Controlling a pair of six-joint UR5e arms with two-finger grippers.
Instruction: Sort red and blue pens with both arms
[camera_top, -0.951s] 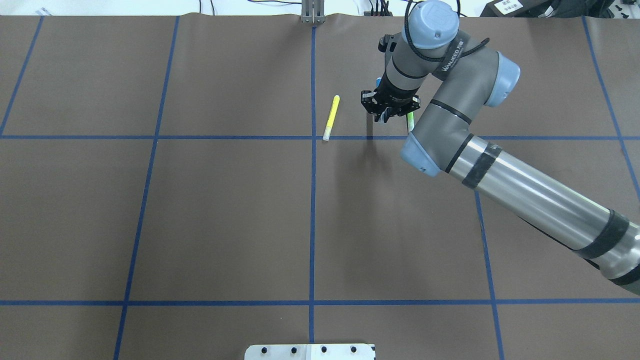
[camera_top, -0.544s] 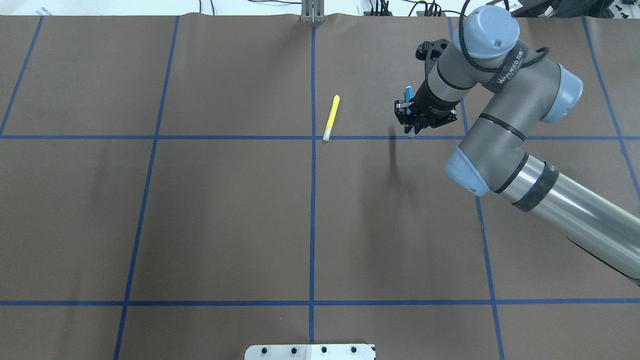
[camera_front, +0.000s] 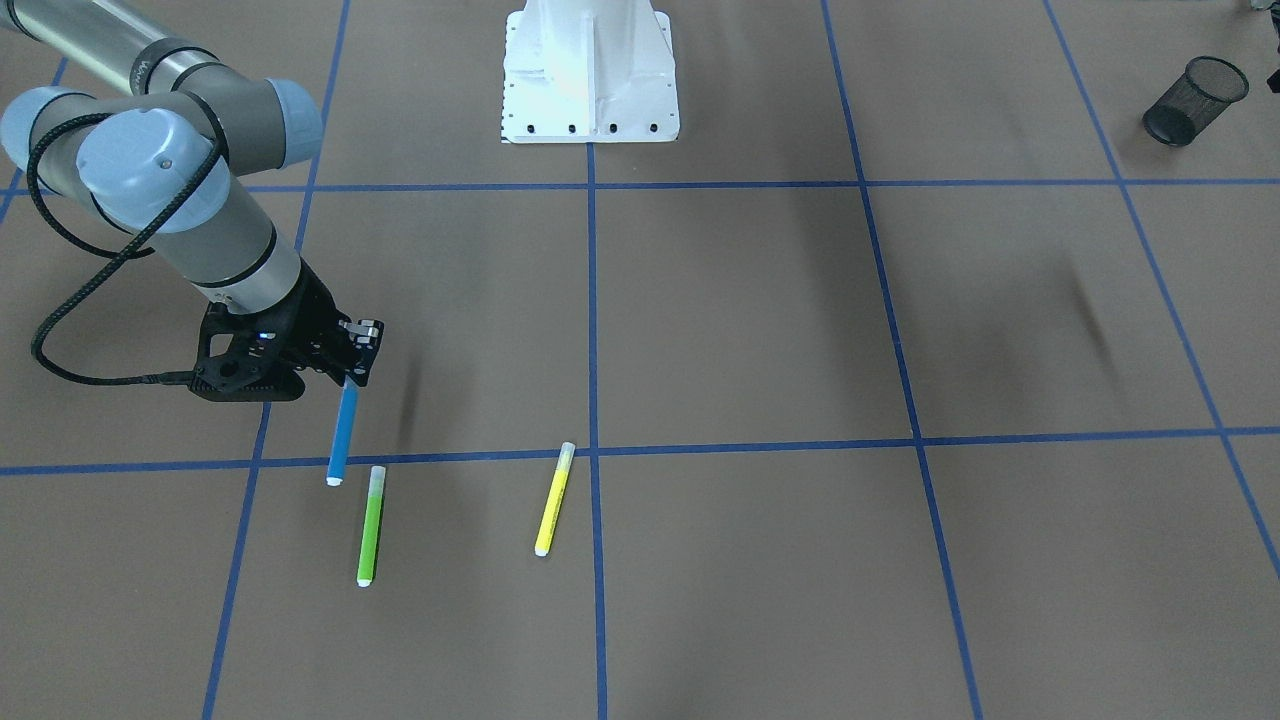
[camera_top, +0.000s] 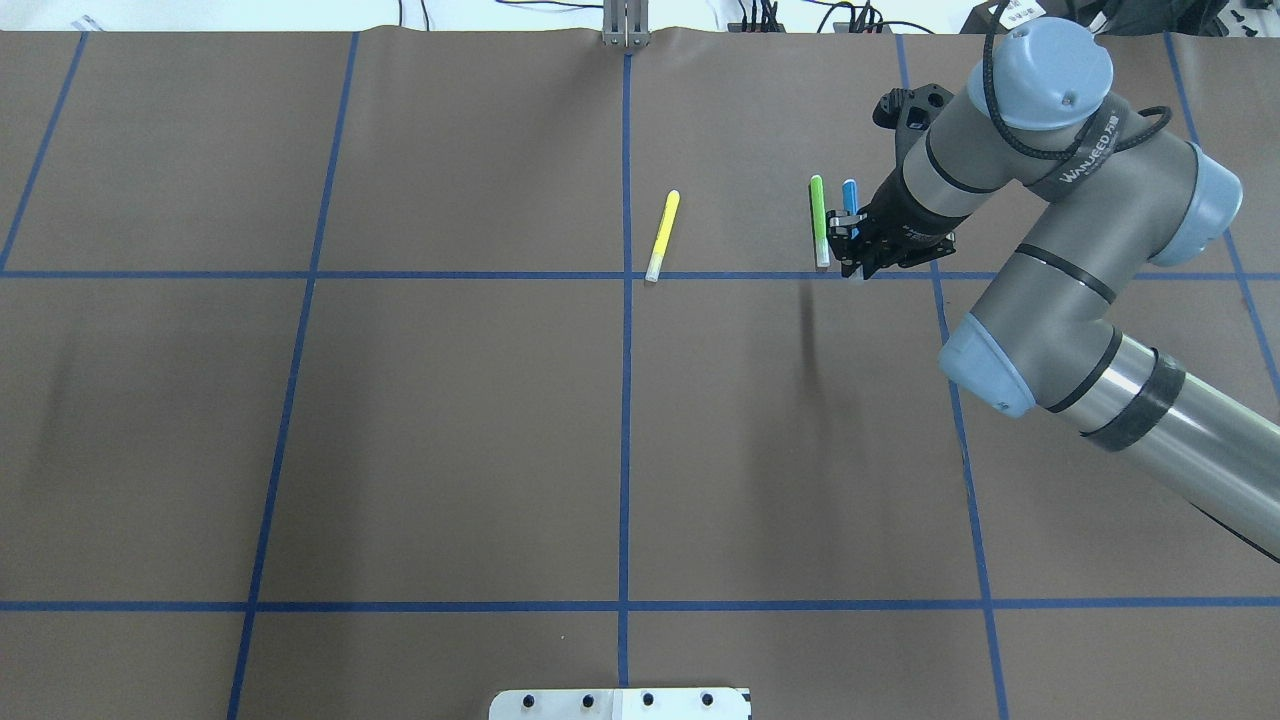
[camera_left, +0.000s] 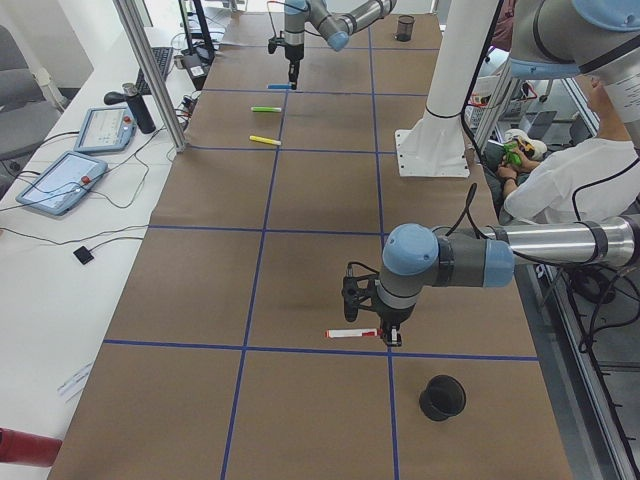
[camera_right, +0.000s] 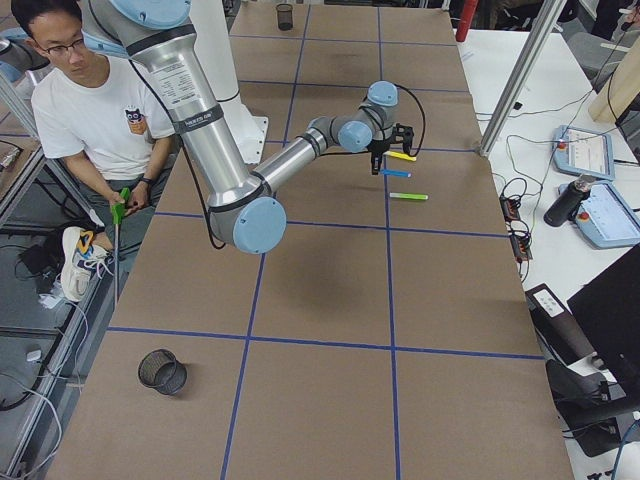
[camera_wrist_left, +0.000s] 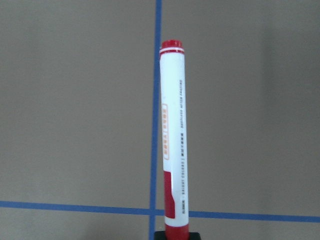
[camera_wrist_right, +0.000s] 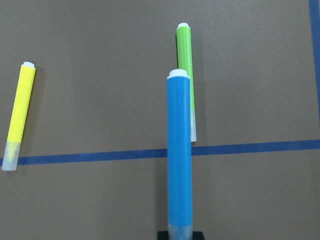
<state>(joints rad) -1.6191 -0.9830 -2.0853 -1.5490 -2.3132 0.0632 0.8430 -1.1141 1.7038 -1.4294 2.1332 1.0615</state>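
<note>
The right gripper (camera_top: 850, 252) is clamped narrowly on the pale-capped end of the blue pen (camera_top: 849, 193), which sticks out from the jaws above the brown mat (camera_top: 450, 420) on the robot's right side. In the overhead view the blue pen runs parallel to the lime-green marker (camera_top: 818, 222) and just beside it, while the right wrist view shows it overlapping the green one lying on the mat beneath it. The yellow marker (camera_top: 663, 235) lies well apart, nearer the table's centre line. At the other end of the table the left gripper (camera_left: 388, 335) grips the red pen (camera_wrist_left: 172, 125) by one red end. Its white barrel juts forward over a blue tape line (camera_wrist_left: 158, 30), high over the mat and near a black mesh cup (camera_left: 441, 397).
</note>
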